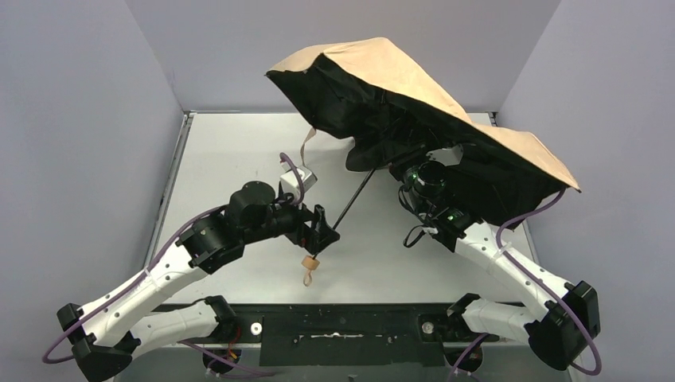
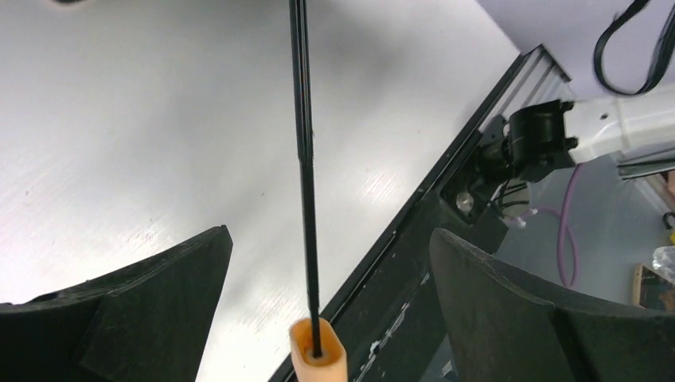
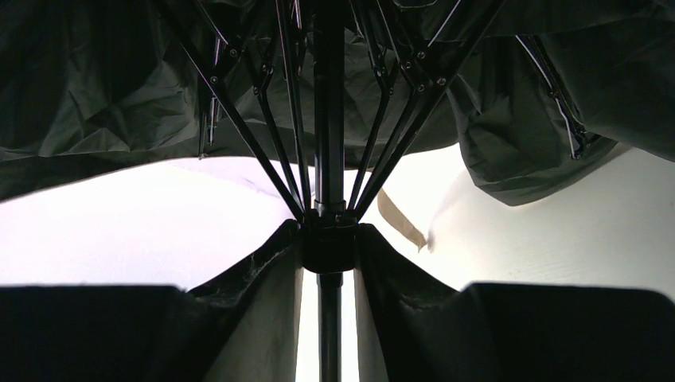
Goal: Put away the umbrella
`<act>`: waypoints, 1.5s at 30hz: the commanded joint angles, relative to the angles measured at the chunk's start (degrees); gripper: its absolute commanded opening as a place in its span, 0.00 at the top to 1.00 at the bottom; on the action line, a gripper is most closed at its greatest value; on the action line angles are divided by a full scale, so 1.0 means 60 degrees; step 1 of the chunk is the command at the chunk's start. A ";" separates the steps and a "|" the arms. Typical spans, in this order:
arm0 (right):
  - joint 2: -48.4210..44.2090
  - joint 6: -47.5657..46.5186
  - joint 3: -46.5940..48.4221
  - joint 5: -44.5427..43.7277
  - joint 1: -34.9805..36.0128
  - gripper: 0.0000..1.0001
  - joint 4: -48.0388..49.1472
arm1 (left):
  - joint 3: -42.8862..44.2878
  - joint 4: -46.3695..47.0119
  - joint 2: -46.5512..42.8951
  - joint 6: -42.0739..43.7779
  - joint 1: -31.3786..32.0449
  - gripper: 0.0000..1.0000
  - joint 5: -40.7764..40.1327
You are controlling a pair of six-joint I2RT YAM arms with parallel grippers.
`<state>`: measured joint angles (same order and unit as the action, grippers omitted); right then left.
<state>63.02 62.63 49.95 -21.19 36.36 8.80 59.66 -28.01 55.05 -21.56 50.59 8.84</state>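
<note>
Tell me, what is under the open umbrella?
Under the umbrella canopy the black ribs meet the shaft, and the right gripper closes around that shaft. The table under it stays mostly hidden.

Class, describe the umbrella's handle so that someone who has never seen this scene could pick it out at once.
Start at the big tan canopy with its black underside, the umbrella, open over the far right of the table. Follow its thin black shaft down and left to the left gripper. The handle is the small tan knob at the shaft's end, the only pale piece beside those black fingers.
</note>
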 commanded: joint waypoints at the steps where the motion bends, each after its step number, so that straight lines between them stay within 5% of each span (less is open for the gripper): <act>1: 0.0234 0.0194 0.0820 -0.1080 -0.0027 1.00 0.0623 | -0.0139 -0.0800 -0.0314 -0.0148 0.0485 0.05 -0.0953; 11: 0.0296 0.0030 0.1199 -0.1027 -0.0220 1.00 0.0456 | -0.0493 -0.2084 -0.0330 0.0710 0.0858 0.08 -0.0986; 24: 0.0378 0.0284 0.1380 -0.0771 -0.0463 1.00 0.0189 | -0.0731 -0.2318 -0.0295 0.0719 0.0931 0.47 -0.0846; 33: 0.0324 0.0342 0.1367 -0.0286 -0.0481 1.00 -0.0392 | -0.0432 -0.1923 -0.0157 0.0807 0.0935 1.00 -0.2245; 37: 0.0443 0.0142 0.1016 0.1383 -0.0221 1.00 -0.1196 | -0.0663 -0.0439 -0.0155 0.0906 0.0903 1.00 -0.3266; 45: 0.0928 0.1467 -0.1131 0.1615 0.3283 1.00 -0.0529 | -0.0143 0.2867 0.0881 0.1599 0.0338 1.00 -0.4108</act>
<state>66.67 67.02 48.12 -21.12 45.74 5.89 53.74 -33.26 57.87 -13.85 55.20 -8.78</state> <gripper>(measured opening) 0.248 0.282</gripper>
